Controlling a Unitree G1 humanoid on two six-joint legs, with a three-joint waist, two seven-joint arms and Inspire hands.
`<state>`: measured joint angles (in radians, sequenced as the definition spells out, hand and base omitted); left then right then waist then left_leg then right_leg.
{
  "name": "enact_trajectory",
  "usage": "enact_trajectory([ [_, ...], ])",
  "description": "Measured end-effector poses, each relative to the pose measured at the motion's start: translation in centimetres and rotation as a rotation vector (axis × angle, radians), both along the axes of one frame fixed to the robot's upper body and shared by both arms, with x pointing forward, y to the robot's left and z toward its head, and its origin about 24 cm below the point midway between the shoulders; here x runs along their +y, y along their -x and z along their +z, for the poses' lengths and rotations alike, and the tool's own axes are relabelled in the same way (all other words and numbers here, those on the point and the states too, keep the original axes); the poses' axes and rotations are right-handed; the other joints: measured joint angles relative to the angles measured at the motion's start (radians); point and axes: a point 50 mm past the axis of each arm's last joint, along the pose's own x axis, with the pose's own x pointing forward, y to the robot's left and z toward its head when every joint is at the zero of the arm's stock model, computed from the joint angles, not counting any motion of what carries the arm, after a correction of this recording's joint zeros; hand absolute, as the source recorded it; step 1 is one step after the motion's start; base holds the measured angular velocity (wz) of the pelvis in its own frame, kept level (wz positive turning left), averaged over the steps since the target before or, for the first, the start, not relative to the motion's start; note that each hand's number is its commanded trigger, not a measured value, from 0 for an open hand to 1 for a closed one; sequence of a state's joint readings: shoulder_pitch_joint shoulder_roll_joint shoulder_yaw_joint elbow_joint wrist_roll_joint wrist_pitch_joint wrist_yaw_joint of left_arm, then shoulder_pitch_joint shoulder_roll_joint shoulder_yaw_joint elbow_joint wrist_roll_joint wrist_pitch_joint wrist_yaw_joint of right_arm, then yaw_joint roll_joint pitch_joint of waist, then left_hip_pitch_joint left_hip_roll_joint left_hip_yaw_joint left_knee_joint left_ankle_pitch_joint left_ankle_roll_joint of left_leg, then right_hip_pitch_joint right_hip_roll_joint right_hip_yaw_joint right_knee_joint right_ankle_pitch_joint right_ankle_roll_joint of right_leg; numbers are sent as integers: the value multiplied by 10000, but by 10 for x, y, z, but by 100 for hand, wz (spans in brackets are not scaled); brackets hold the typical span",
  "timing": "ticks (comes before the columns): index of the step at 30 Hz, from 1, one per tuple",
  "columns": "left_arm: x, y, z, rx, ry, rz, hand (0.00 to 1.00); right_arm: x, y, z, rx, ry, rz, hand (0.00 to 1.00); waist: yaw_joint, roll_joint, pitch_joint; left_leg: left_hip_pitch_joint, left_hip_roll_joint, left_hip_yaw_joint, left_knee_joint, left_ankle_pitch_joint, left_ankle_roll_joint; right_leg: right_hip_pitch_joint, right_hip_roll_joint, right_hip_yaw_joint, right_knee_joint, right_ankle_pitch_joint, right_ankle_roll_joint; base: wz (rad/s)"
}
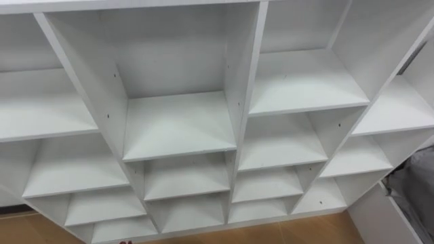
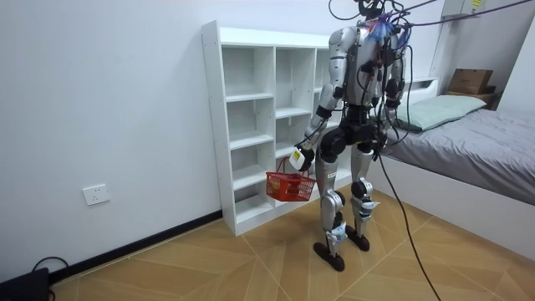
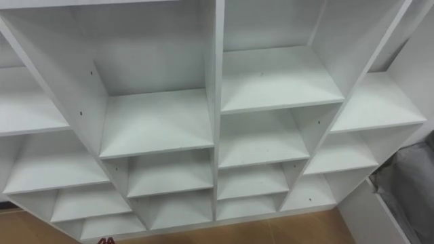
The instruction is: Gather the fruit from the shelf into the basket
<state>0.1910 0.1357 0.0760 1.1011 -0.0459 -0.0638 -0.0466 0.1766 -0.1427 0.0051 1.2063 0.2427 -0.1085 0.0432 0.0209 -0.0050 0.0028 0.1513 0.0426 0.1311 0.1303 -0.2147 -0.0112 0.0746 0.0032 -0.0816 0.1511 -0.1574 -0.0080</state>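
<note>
Room view: closet just ahead of left hand, which is closed round the handle of the red basket hanging below it.
Fruit in basket: cannot tell. Best to keep basket level and clear of shelf edges, and scan compartments before reaching.

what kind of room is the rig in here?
Likely a bedroom: a bed with grey cover and pale green pillow, a white open-shelf closet unit along the wall, wood-pattern floor. The left hand holds a red basket.
</note>
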Motion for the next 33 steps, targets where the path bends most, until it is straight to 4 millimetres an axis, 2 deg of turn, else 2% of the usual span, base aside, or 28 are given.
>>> enact_trajectory([
  [7, 0, 0, 0, 38, 2, -16, 100, 0, 0, 0, 10, 74, -10, 0, -2, 28, -1, 7, 0, 0, 1, -6, -2, 50, 2, -3, -15, 0, 1, 0],
  [18, -1, 0, 0, 286, -482, -1071, 100, 0, -7, 0, 13, 165, 516, 0, -134, 40, 4, 5, -4, 2, 15, -11, -1, 64, -1, 58, -40, -3, 5, 0],
  [33, -1, 1, -1, 351, -619, -1066, 100, 0, -9, 0, 63, 112, 524, 0, -173, 47, 7, 0, -5, 3, 15, -11, -1, 75, 0, 8, -33, -4, 8, 0],
])
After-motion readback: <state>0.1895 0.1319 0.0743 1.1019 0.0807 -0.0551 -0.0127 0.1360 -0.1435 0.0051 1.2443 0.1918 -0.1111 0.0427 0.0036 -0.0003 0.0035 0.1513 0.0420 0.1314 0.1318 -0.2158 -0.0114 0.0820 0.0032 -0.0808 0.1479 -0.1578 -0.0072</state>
